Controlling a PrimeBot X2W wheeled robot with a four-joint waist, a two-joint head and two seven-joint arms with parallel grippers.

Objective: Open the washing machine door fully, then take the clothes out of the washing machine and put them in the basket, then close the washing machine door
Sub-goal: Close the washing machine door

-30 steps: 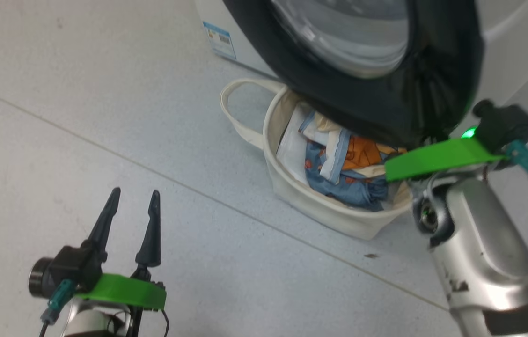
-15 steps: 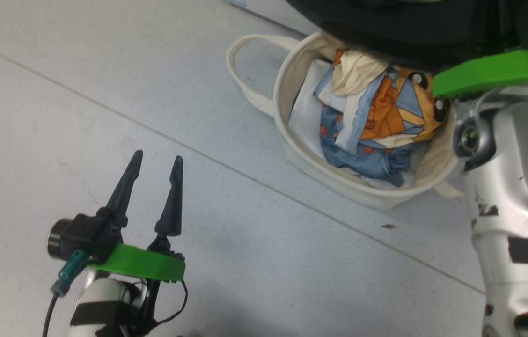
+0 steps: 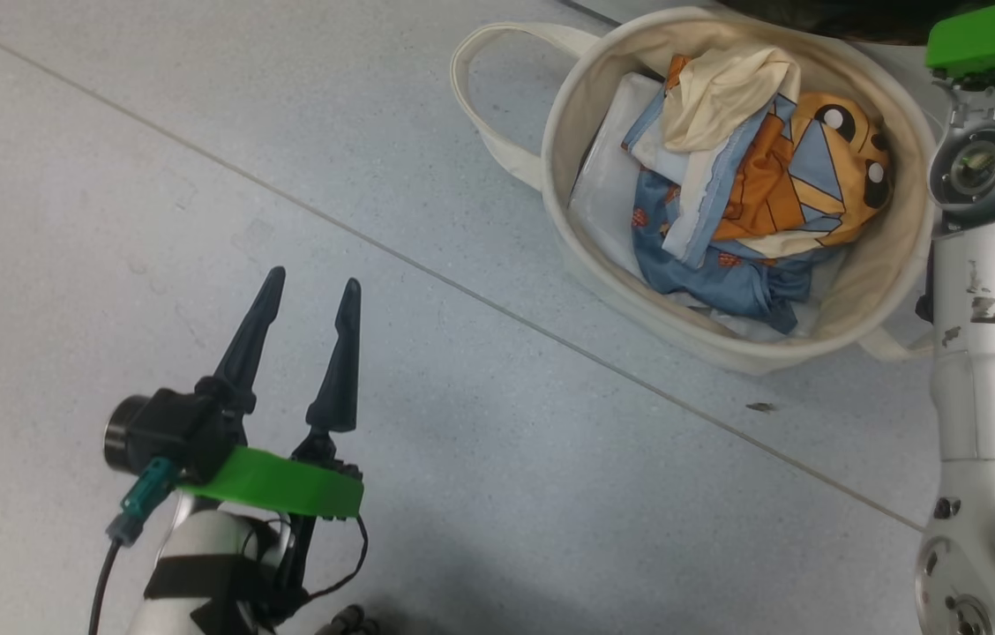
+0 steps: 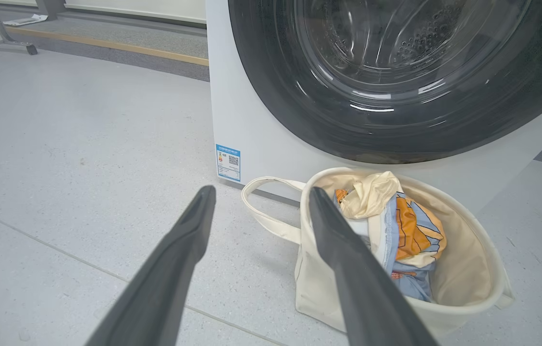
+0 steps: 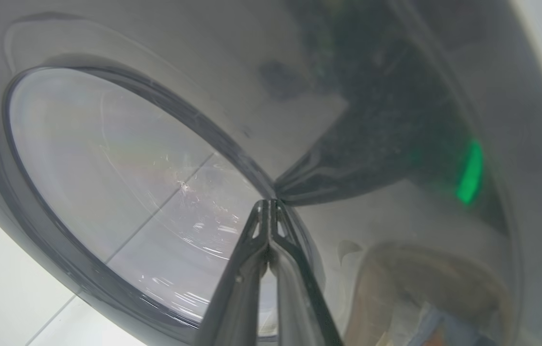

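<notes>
washing machine point(image 4: 252, 120): white, far side, behind basket | door point(image 4: 396, 62): looks shut or nearly so, above basket | basket point(image 3: 561, 190): on floor just before machine | clothes point(image 3: 753, 203): piled in basket | left gripper point(image 3: 312, 280): fingers apart, empty, over floor left of basket | right gripper point(image 5: 269, 202): fingers together, tips on door

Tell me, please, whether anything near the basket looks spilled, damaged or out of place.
Nothing is spilled: the clothes lie crumpled inside the basket, which stands upright. Two small oddities: a dark speck on the floor beside the basket, and scuffed patches on the right forearm's silver casing.
</notes>
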